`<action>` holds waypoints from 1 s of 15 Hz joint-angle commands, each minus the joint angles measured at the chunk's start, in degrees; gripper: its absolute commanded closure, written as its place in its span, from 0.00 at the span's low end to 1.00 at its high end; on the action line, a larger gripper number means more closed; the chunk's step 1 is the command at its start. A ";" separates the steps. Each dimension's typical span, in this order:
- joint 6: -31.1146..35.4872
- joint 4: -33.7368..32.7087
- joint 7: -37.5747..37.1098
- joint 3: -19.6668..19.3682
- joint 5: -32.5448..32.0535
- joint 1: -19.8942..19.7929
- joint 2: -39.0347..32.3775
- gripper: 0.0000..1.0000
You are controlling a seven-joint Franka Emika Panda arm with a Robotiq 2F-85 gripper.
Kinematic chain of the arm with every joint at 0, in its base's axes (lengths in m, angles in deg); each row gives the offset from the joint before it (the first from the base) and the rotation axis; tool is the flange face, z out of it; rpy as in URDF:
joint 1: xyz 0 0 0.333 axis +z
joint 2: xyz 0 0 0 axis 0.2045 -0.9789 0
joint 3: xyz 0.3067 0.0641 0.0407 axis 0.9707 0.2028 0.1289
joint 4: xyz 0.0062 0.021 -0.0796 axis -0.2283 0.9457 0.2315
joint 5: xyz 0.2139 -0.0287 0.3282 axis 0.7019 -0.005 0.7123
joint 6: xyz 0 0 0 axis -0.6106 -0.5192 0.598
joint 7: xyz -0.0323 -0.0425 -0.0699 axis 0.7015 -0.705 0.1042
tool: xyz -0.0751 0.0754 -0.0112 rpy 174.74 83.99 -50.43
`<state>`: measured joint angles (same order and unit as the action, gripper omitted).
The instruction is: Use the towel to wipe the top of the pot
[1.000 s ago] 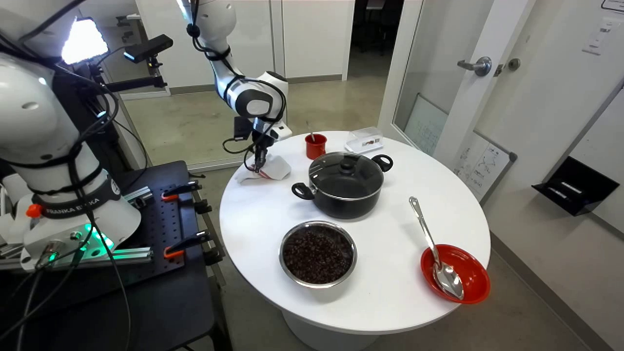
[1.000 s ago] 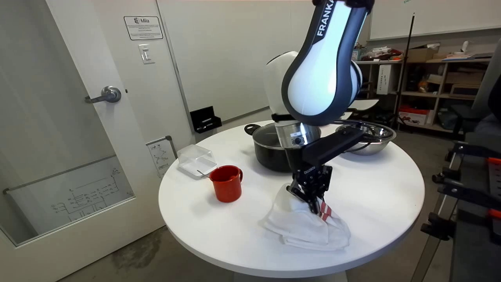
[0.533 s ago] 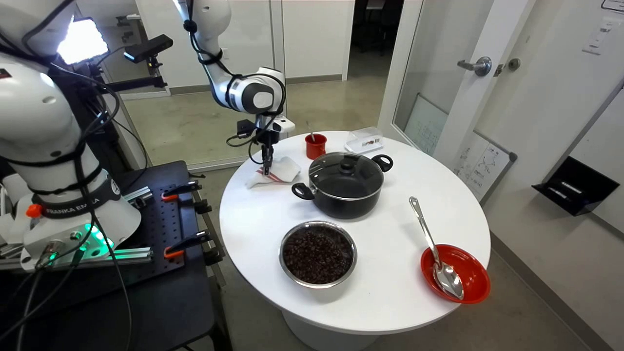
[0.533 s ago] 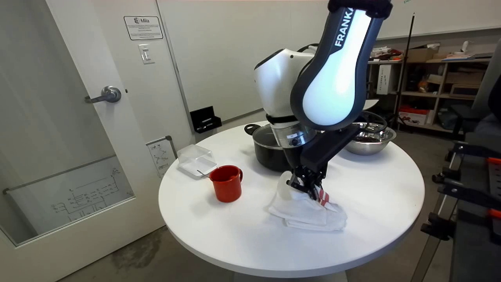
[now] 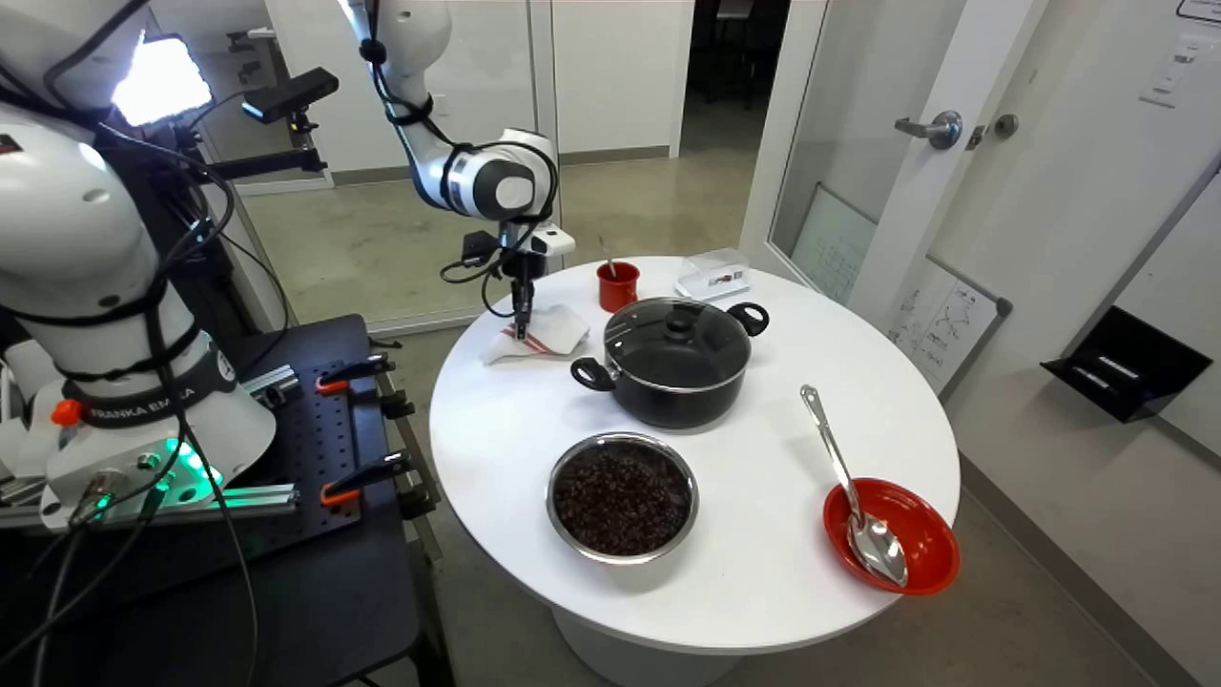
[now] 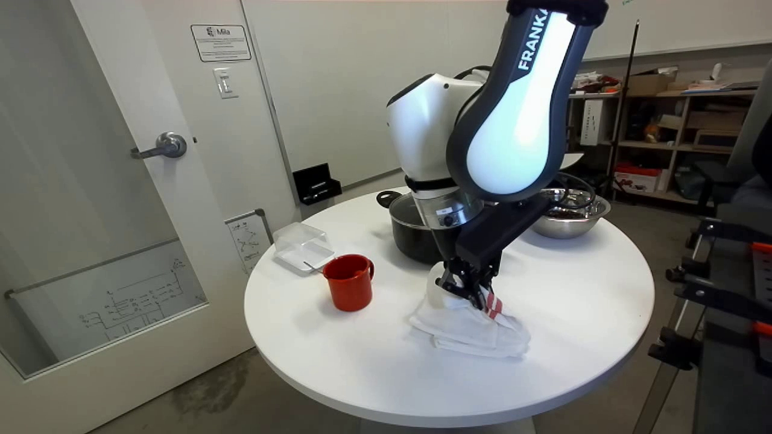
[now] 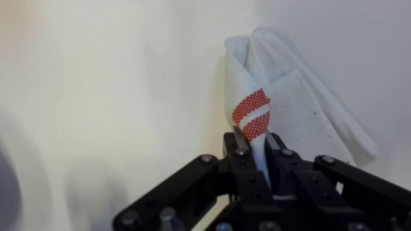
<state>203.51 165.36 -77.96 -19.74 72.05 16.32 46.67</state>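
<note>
My hand (image 7: pixel 254 137) points down at the round white surface (image 5: pixel 763 534), its fingers pinched together on a fold of the towel (image 7: pixel 298 115). In the wrist view a narrow strip of the white cloth runs up between my two fingers, and a pair of red stripes (image 7: pixel 252 105) shows just at the fingertips. The rest of the towel fans out beneath my hand in loose folds over the surface, with a few tiny dark specks on it.

In both exterior views the towel is beside the pot (image 5: pixel 677 403), near one of its side handles (image 5: pixel 593 374); I cannot tell whether the two touch. The pot is round and black and stands upright, a dark glass lid (image 5: pixel 677 355) seated on it, with a black knob (image 5: pixel 679 322) at the lid's middle. In an exterior view my arm (image 6: pixel 506 132) hides part of it.

Near the towel stands a red mug (image 6: pixel 348 288) with a thin stem (image 5: pixel 609 260) poking up past its rim, and next to the mug is a clear plastic container (image 6: pixel 303 246). A steel bowl (image 6: pixel 566 229) near the pot holds dark, bean-like pieces (image 5: pixel 622 501). Well apart from my hand, by the surface's edge, a red bowl (image 5: pixel 935 539) holds a long-handled metal spoon (image 5: pixel 878 549), its handle slanting out over the rim.
</note>
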 commanded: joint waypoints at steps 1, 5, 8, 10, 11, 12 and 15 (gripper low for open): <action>0.44 -0.10 -0.99 2.00 0.51 -1.74 -0.24 0.55; 1.13 0.15 -0.07 4.04 2.11 -3.57 -0.38 0.27; 2.19 0.37 0.90 5.89 3.77 -5.20 -0.34 0.06; 2.99 0.33 1.69 7.37 5.40 -6.51 -0.48 0.00; 3.93 0.43 2.48 8.11 6.28 -7.27 -0.63 0.00; 4.90 0.48 2.50 7.62 6.04 -7.10 -0.93 0.00; 4.80 0.66 2.78 6.65 6.16 -7.89 -1.55 0.00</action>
<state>207.06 165.59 -77.18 -12.92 77.05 9.76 45.83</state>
